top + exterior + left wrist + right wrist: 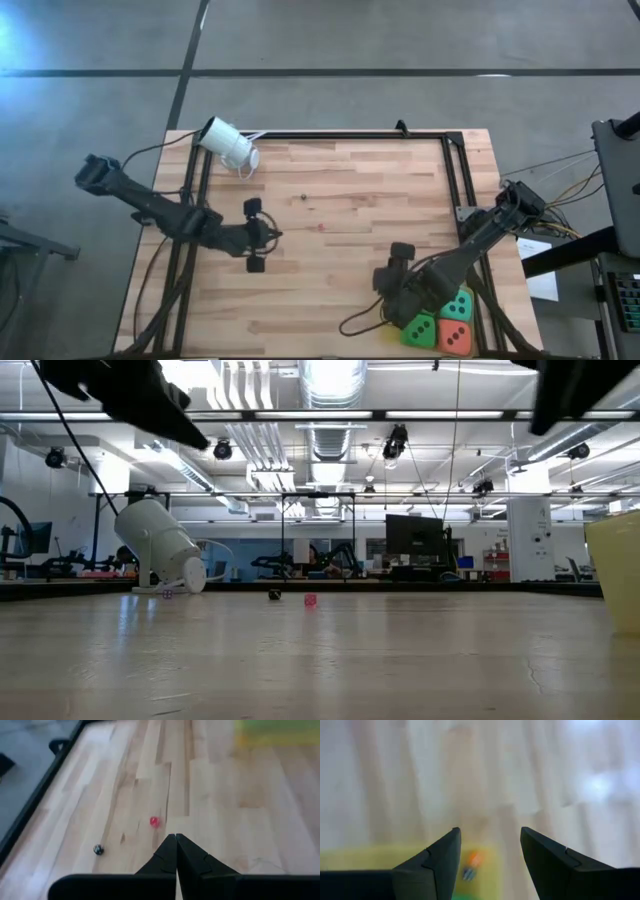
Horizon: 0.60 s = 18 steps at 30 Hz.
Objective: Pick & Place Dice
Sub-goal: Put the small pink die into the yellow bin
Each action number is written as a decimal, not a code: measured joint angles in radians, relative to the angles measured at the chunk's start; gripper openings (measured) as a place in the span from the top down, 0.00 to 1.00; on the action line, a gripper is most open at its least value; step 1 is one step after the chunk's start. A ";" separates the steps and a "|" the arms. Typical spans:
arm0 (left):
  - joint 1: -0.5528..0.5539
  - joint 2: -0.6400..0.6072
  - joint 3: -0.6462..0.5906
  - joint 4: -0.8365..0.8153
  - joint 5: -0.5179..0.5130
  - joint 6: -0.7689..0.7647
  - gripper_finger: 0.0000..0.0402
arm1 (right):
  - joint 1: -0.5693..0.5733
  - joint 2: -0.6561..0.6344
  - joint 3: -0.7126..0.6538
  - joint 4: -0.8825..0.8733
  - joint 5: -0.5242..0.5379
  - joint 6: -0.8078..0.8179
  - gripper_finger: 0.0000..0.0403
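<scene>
In the high view three dice sit together on the table's near right corner: a bright green one (421, 330), an orange-red one (455, 338) and a teal one (459, 304). My right arm lies over that cluster and may hide a second green die. My right gripper (390, 278) is open just left of the dice and touches nothing. In its wrist view its fingers (490, 845) stand apart over blurred wood and a yellow-green smear (380, 857). My left gripper (268, 236) hovers left of the table's centre, its fingers shut (176, 838) on nothing.
A white lamp-like cylinder stands at the far left corner (160, 550). Tiny specks lie mid-table: a red one (155, 821) and a black one (98, 850). A black frame (455, 165) borders the table. A pale yellow shape (615, 570) stands at the low view's right edge.
</scene>
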<state>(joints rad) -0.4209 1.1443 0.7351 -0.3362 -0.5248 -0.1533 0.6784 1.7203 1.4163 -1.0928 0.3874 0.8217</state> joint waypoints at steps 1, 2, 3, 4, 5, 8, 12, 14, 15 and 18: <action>0.017 0.016 -0.003 0.007 0.010 -0.007 0.99 | -0.002 0.000 0.000 0.000 0.043 0.001 0.50; 0.033 0.035 -0.005 0.007 0.025 -0.012 0.99 | -0.006 0.000 0.000 0.000 0.079 0.006 0.50; 0.051 0.057 -0.007 0.006 0.036 -0.015 0.99 | -0.011 0.000 0.000 0.000 0.104 0.013 0.50; 0.068 0.083 -0.007 0.008 0.047 -0.018 0.99 | -0.018 0.000 0.000 0.001 0.118 0.019 0.50; 0.086 0.108 -0.007 0.019 0.055 -0.021 0.99 | -0.024 0.000 0.000 0.003 0.126 0.022 0.50; 0.137 0.190 -0.003 0.060 0.085 -0.023 0.99 | -0.040 0.000 0.000 0.005 0.142 0.022 0.50; 0.207 0.291 0.014 0.069 0.095 -0.036 0.99 | -0.048 0.000 0.000 0.008 0.142 0.013 0.50; 0.244 0.334 0.017 0.110 0.120 -0.045 0.99 | -0.048 -0.002 0.000 0.008 0.140 0.010 0.50; 0.260 0.358 0.017 0.145 0.147 -0.046 0.99 | -0.048 -0.006 0.000 0.010 0.140 0.006 0.50; 0.302 0.430 0.017 0.261 0.226 -0.015 0.99 | -0.042 -0.016 0.000 0.019 0.140 -0.003 0.50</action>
<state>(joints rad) -0.1185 1.5748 0.7526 -0.0754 -0.2983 -0.1681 0.6369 1.7040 1.4162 -1.0739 0.5274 0.8184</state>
